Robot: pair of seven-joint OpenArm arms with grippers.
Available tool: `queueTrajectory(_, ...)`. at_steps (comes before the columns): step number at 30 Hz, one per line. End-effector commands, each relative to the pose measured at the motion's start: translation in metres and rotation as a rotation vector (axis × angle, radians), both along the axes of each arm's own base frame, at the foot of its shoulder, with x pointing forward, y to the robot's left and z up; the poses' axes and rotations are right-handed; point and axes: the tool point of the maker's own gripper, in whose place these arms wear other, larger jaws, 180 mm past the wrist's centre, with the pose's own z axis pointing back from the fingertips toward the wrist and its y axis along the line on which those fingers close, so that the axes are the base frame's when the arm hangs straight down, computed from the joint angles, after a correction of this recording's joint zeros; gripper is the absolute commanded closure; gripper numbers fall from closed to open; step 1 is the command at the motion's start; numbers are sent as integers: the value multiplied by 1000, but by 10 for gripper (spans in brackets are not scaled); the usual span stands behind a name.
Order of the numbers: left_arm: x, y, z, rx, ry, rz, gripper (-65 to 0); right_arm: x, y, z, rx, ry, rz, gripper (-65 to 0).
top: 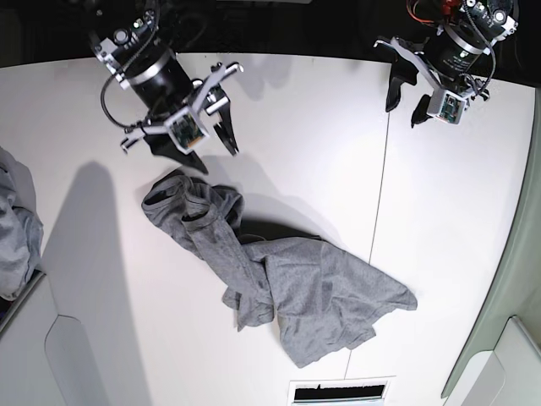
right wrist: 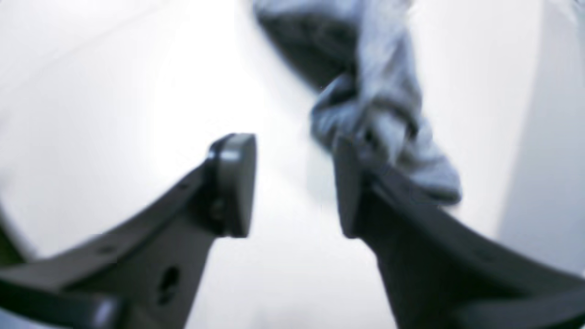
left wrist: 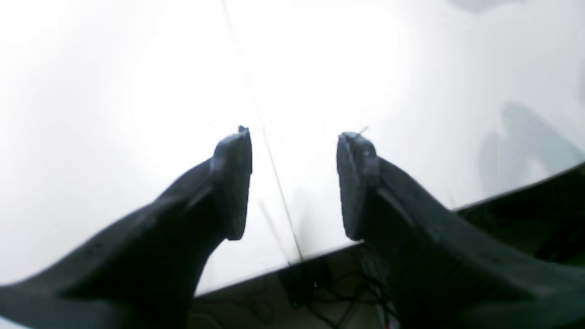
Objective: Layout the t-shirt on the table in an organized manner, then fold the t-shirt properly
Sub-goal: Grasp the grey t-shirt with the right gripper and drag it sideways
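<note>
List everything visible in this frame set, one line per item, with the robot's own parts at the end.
t-shirt: one, heather grey, crumpled in the middle of the table, not yet spread out.
table: one, white, with a thin dark seam running along it.
pale cloth bundle: one, bluish grey, at the base view's left edge.
left pincer: one, black, open, above bare table near the seam at the far edge.
right pincer: one, black, open, just above the shirt's collar end, holding nothing.

heather-grey t-shirt (top: pixel 279 283), white table (top: pixel 448 220), black fingers (left wrist: pixel 233 183)
</note>
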Motion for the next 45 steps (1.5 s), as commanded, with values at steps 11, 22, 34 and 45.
queueTrajectory(11, 43, 13, -1, -51, -66, 40, -323, 109, 8, -25, -81, -52, -119, -295)
queueTrajectory(22, 60, 17, -7, -103, -72, 74, -322, 135, 8, -41, -156, -51, -127, -57)
queueTrajectory(34, 55, 18, -13, -89, -38, 73, -322, 165, -18, 75, -84, -279, -279, 0)
queueTrajectory(45, 55, 22, -24, -91, -15, 87, -322, 213, -152, 126, -93, -311, -526, 0)
